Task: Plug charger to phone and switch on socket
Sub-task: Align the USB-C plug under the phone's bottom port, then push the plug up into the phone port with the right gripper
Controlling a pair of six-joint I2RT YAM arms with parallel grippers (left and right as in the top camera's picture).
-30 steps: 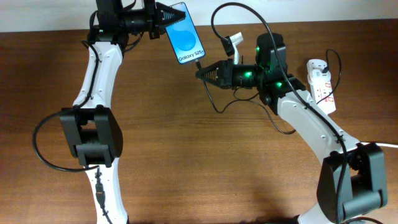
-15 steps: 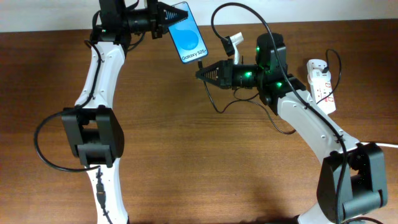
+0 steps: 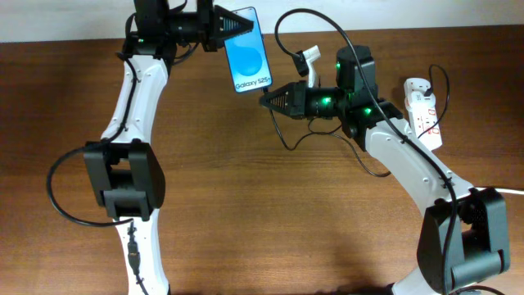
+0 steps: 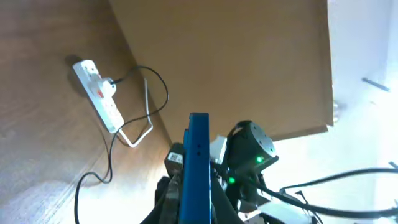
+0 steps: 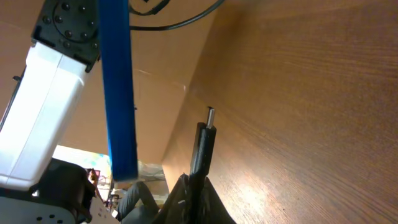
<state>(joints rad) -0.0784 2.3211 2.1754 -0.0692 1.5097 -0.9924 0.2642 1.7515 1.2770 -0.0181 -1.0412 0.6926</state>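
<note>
My left gripper (image 3: 219,18) is shut on the phone (image 3: 248,51), a blue-screened handset held in the air at the table's back; the left wrist view shows its blue edge (image 4: 199,163) between my fingers. My right gripper (image 3: 268,97) is shut on the charger plug (image 5: 204,142), its metal tip pointing up, just below and right of the phone's lower end with a small gap. The thin black charger cable (image 3: 288,135) loops back toward the socket (image 3: 422,111), a white power strip with red switch marks at the right, also in the left wrist view (image 4: 99,96).
A white camera mount sits on my right gripper. A black cable (image 3: 327,20) arcs over the right arm. The brown table's far edge (image 3: 458,24) runs just behind the phone.
My left gripper has carried the phone slightly right and toward the front, turning it more upright. My right gripper has held the plug nearly still, so the plug tip now sits apart from the phone's end.
</note>
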